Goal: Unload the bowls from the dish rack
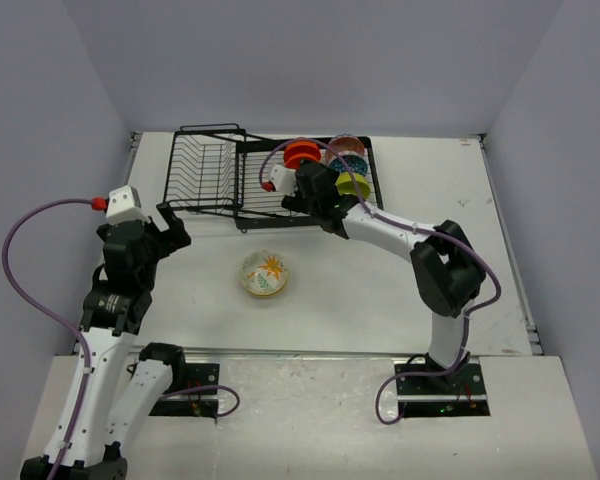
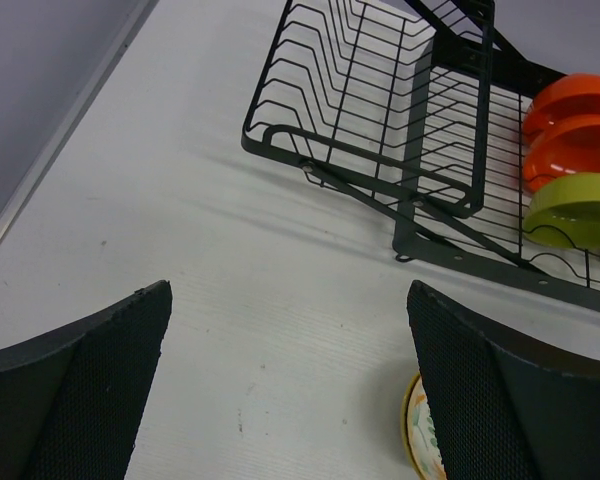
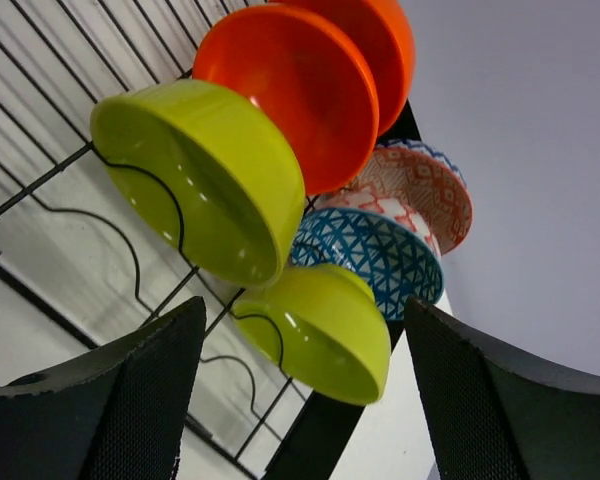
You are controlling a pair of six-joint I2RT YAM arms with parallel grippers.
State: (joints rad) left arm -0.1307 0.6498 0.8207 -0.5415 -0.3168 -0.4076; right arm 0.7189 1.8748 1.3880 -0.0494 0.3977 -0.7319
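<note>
The dish rack [image 1: 202, 168] is made of black wire. It sits at the 12 o'clock side of the table [image 1: 330, 300]. It has a long part with curvy wires. A smaller, tipped-up basket is joined on at its 9 o'clock end.

The bowls stand on their edges, close together, at the rack's 3 o'clock end. The right wrist view shows a lime green bowl [image 3: 195, 180] in front and a second green bowl [image 3: 325, 330] lower down. There are two shiny orange bowls [image 3: 300, 95], a blue bowl [image 3: 375, 250] with a criss-cross pattern and a white bowl with red-orange marks [image 3: 425, 195].

One more bowl is out of the rack. This flower bowl [image 1: 265, 273] is cream with a yellow-orange flower inside. It sits right way up on the table, at 6 o'clock from the rack.

The right gripper [image 1: 302, 200] is by the bowls with its fingers spread apart, holding nothing. The left gripper [image 1: 172, 225] is at the table's 9 o'clock side. Its fingers are wide apart too, and it holds nothing.
</note>
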